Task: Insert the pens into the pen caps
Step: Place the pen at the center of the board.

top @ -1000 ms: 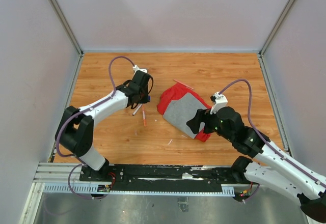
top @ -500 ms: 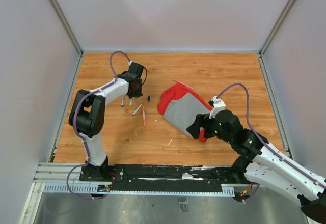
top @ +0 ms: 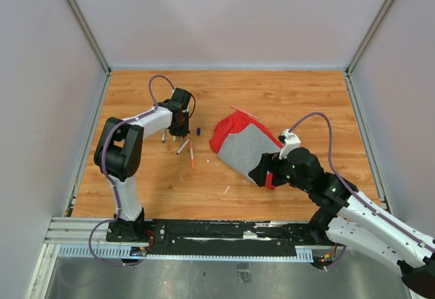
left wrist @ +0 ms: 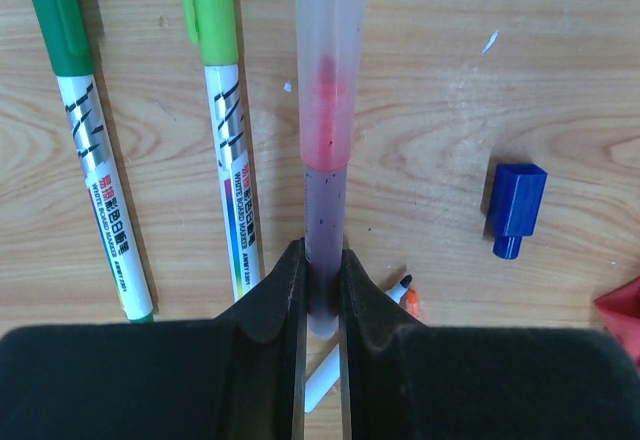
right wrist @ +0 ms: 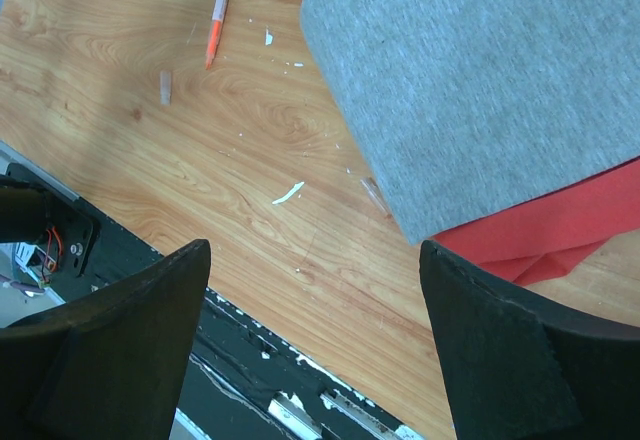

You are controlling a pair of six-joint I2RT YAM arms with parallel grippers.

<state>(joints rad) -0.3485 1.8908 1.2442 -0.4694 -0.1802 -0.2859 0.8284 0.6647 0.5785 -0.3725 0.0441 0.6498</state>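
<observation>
Two slim fingers of the left gripper (left wrist: 320,255) pinch the frosted tube (left wrist: 328,90) at its near end, jaws almost closed on it, pink and purple showing inside. We see the lime pen (left wrist: 232,160) just to its left, running parallel. The dark-green pen (left wrist: 88,160) lies beyond that, and the blue cap (left wrist: 516,208) sits apart on the right. Bare wood stretches past the tube's far end. Over on the right gripper (right wrist: 312,250), jaws wide and holding nothing, we hang above the table's (right wrist: 250,140) near edge. The cloth (right wrist: 480,90) corner is just ahead, the orange pen (right wrist: 220,5) farther out.
</observation>
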